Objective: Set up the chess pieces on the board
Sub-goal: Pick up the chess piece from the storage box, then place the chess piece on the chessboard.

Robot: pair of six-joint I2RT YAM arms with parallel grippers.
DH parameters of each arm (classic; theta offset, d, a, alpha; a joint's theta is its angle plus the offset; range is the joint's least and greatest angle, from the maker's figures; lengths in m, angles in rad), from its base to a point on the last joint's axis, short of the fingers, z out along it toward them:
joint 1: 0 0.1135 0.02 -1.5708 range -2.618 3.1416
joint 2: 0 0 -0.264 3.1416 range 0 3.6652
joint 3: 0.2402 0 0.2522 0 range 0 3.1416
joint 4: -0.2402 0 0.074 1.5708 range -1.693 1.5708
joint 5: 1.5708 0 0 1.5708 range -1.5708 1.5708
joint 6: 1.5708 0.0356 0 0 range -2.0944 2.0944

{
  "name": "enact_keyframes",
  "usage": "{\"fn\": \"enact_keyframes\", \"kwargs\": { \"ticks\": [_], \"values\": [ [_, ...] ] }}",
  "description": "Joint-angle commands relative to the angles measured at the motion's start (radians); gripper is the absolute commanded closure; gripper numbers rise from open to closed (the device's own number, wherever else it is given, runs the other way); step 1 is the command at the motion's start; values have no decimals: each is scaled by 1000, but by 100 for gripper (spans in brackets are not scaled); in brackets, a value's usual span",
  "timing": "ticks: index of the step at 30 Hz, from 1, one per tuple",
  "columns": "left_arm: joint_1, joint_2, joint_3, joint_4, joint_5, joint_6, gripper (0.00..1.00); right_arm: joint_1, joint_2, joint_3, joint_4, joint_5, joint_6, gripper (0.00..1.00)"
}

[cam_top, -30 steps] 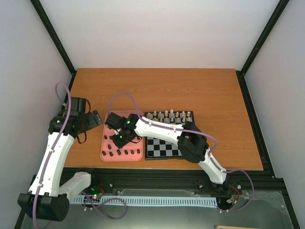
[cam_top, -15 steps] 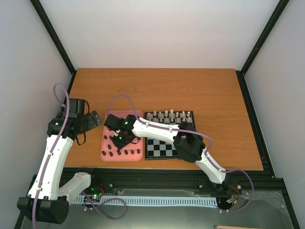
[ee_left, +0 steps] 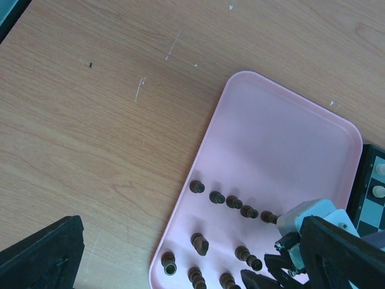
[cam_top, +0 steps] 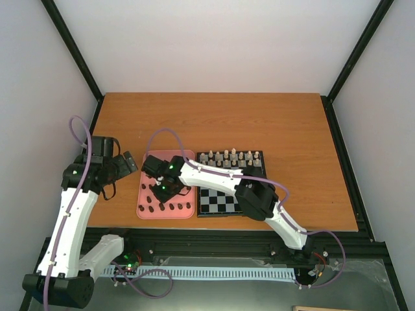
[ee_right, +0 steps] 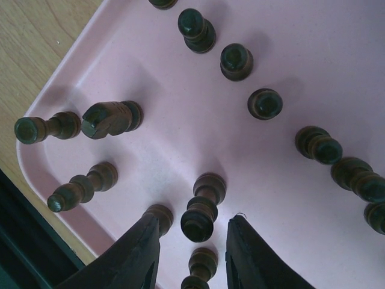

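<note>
Your left fingers (ee_left: 42, 256) are spread wide with nothing between them, over bare table (ee_left: 90, 120) just left of the pink tray (ee_left: 271, 132). Your right fingers (ee_right: 141, 253) are low over that tray, partly spread, straddling one dark piece (ee_right: 198, 221) with a sliver of gap each side. The other chess pieces (ee_right: 236, 62) stand around those fingers. The board (cam_top: 220, 204) sits just right of them, beside the tray, with cream pieces (cam_top: 230, 157) along its far rows.
</note>
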Motion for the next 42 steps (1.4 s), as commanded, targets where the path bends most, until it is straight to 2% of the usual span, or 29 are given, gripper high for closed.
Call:
{"fn": "enact_keyframes", "kwargs": {
  "ticks": [1,8,16,20,32,38,42],
  "values": [
    [9,-28,17,-25,5,-28,0,1,25,28,-5,-2,-14,68],
    [10,-25,34,-26,14,-33,0,-1,55,63,-20,-10,-26,70],
    [9,-30,25,-34,11,-27,0,0,65,73,-22,-16,-22,85],
    [9,-34,15,-29,14,-27,0,0,56,73,-23,-9,-29,97],
    [9,-32,17,-10,25,-20,0,-2,-102,99,-35,90,-67,97],
    [9,-31,16,-3,36,-10,0,-4,-194,139,-103,163,-60,97],
    [10,-28,15,2,44,2,0,-28,-287,82,-166,242,-31,97]
  ]
}}
